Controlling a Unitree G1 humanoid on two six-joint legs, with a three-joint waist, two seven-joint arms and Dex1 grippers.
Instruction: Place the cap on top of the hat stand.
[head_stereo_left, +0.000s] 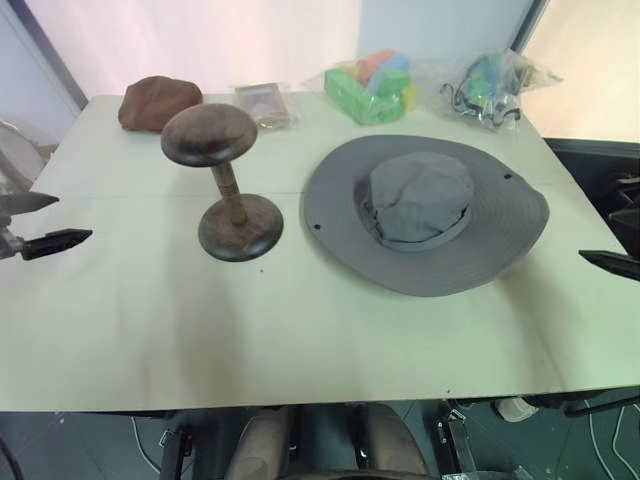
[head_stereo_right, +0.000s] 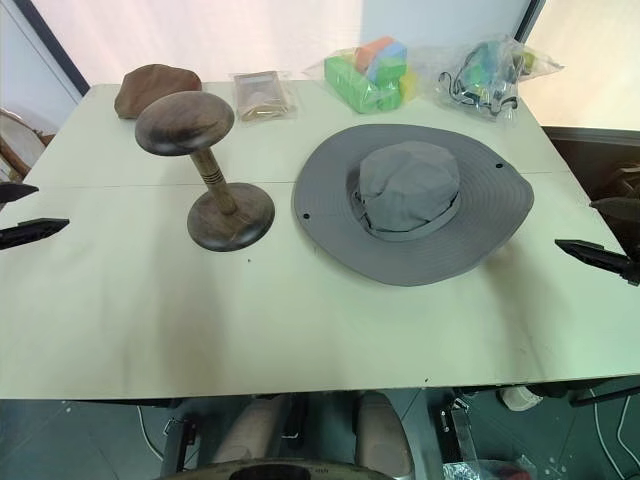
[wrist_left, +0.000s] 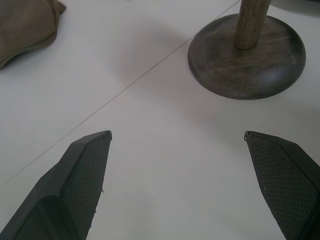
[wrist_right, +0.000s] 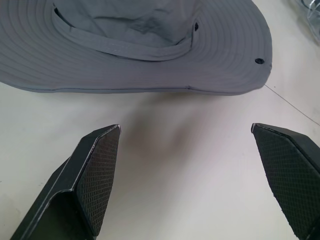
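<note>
The cap (head_stereo_left: 425, 215), a grey fabric sun hat with a very wide round brim, lies flat and crown-up on the pale surface (head_stereo_left: 300, 330), its soft crown ringed by a band and small eyelets showing in the brim. Taking the cap as the landmark, the hat stand (head_stereo_left: 222, 180) stands upright just beside it on the robot's left, apart from the brim: a dark domed top on a thin lighter post rising from a round disc base. Nothing sits on the dome.

Beyond the cap, at the far edge of the surface, lies a clear bag of coloured foam blocks (head_stereo_left: 372, 87), and beside that, toward the far right corner, another clear bag with dark cords (head_stereo_left: 487, 88). Further left along the same far edge are a small flat packet (head_stereo_left: 264, 104) and, past the stand, a small brown rounded cap (head_stereo_left: 158, 102).

The left claw (head_stereo_left: 38, 222) hovers at the left edge of the surface, well apart from the cap with the stand between them; its fingers are spread wide and hold nothing. The right claw (wrist_right: 186, 134) hangs near the cap's right brim without touching it, its fingers also spread wide and empty over bare surface.
</note>
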